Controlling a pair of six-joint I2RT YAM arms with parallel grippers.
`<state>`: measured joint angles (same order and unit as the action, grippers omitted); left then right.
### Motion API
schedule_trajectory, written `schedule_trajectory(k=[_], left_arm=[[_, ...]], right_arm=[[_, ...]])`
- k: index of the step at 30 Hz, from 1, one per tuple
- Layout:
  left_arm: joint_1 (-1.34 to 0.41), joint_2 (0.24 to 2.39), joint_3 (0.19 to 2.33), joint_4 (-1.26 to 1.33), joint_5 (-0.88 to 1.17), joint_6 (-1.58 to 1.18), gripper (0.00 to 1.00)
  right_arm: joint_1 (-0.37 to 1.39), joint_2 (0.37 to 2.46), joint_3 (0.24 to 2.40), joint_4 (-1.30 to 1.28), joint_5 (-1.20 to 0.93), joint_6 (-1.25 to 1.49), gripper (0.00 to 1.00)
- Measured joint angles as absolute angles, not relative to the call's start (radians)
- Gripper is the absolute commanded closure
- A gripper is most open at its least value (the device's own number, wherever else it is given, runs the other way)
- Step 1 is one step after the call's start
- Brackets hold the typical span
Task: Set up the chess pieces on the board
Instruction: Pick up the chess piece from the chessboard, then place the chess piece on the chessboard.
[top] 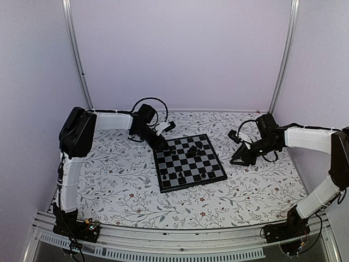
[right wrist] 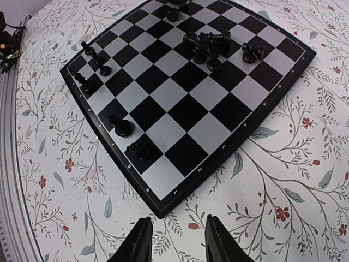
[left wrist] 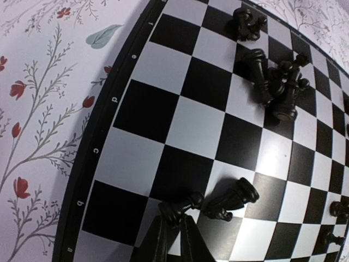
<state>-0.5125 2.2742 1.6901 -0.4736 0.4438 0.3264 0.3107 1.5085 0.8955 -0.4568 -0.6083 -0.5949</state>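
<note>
Black chess pieces point(right wrist: 207, 46), black-and-white checked board point(right wrist: 185, 103), floral white tablecloth point(right wrist: 283, 191).

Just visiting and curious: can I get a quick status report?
Left gripper at a toppled piece, grip unclear. Right gripper open, off the board. Heap of pieces lying on it, a few upright along one edge. Nothing blocking.

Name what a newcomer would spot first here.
A heap of toppled black chess pieces lies just beyond the middle of the board, and others dot its near edge. The left gripper is down at the board's far left corner, tips at a fallen piece; the right gripper hangs open over the floral tablecloth beside the board.
</note>
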Motion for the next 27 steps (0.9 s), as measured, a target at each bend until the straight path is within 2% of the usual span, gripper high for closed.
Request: schedule_trajectory(k=[8,27], left_arm=[[-0.503,2.209,1.554,-0.37,0.526,0.184,0.9],[-0.43,2.086,1.265,0.075,0.788,-0.189,0.88]], right_arm=[[0.363,1.57,1.066,-0.476,-0.657,-0.566,0.66],[0.583,2.046,1.619,-0.441,-0.629,-0.305,0.62]])
